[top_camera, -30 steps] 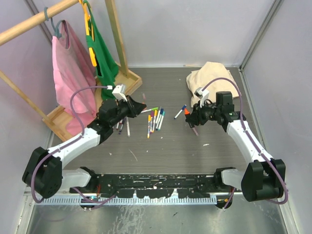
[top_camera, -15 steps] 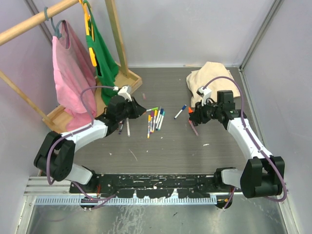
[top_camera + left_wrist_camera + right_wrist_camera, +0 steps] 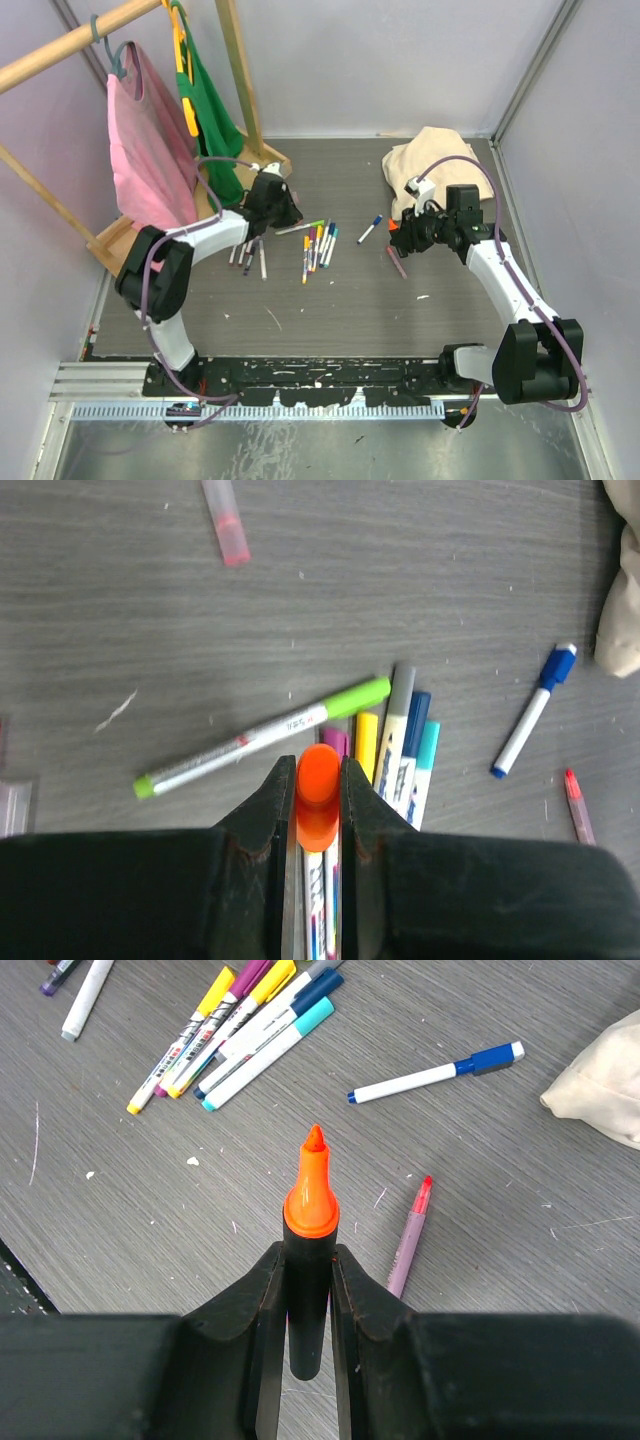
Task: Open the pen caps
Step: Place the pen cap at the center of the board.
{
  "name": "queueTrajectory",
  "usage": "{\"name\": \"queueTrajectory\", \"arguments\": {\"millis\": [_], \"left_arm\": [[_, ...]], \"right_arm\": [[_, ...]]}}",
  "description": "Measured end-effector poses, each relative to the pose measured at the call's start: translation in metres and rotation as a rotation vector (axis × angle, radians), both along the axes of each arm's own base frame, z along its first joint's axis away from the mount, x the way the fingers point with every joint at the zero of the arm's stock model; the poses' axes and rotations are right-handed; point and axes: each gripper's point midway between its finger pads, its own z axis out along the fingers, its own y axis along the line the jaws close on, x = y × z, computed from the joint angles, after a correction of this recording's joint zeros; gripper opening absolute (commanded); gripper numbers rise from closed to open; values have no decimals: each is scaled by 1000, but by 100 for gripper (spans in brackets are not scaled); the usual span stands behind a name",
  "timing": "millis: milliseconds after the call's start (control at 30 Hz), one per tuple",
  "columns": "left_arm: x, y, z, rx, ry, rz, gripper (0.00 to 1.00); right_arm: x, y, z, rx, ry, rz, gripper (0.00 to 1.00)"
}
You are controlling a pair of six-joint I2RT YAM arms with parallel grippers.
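The left gripper has its jaws pinched shut on a loose orange cap. Just past its fingertips lies a bunch of capped markers, with a green-capped marker angled off to the left and a blue-capped pen lying apart to the right. The right gripper has its jaws clamped on a black highlighter body, whose bare orange tip points away from the jaws, and an uncapped pink pen lies on the table just to their right.
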Motion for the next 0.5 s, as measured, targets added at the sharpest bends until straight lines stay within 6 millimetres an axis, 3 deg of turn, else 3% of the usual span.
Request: {"name": "queueTrajectory", "arguments": {"millis": [500], "left_arm": [[86,-27,-18,111,58,72,1]], "right_arm": [[0,0,0,-2,-2,-1,3]]}}
